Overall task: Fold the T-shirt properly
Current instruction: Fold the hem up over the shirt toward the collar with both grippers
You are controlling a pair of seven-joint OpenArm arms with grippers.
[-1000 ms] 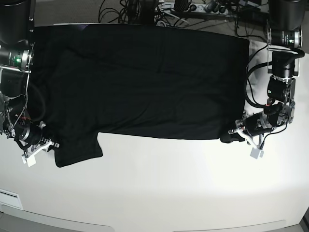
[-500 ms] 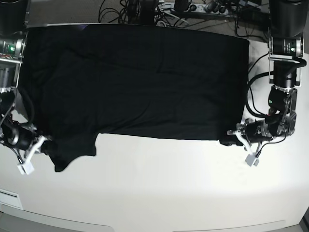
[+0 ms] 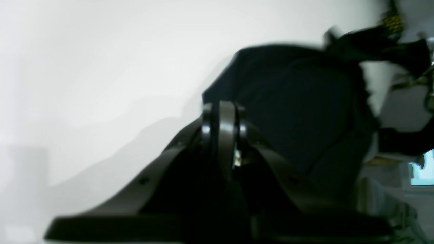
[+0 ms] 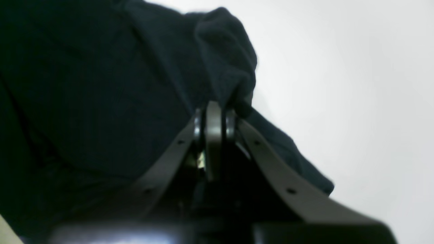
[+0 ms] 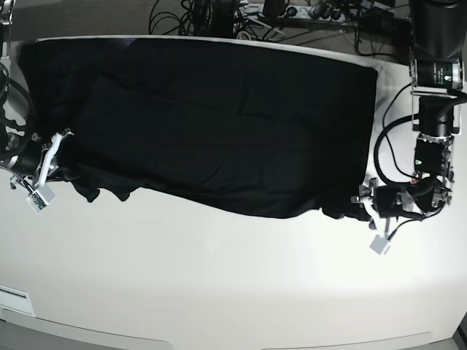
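T-shirt (image 5: 219, 124): black, plain side up, spread across the far half of the white table (image 5: 233, 284); far hem runs along the table's far edge.
Near edge of T-shirt: no straight line; sags toward the table's near side at the middle, lifted at both ends where the grippers hold it.
Sleeve end: bunched and rippled at the corner beside the right gripper (image 5: 55, 153).
Right gripper: jaws clenched on a fold of the T-shirt; the wrist view shows cloth gathered in a lump just above the closed tips (image 4: 212, 112).
Left gripper (image 5: 363, 204): jaws pressed together, pinching the opposite near corner of the T-shirt; the wrist view is blurred, dark cloth lies right behind the tips (image 3: 222, 112).
Open room: near half of the table bare white, from the T-shirt's near edge to the table's front rim.
Beyond the table's far edge: tangle of black cables (image 5: 219, 14) on a grey floor.
Surface: smooth, matte white, soft shadow under the raised cloth.
Writing: none legible; a small white piece sits at each gripper, unreadable.
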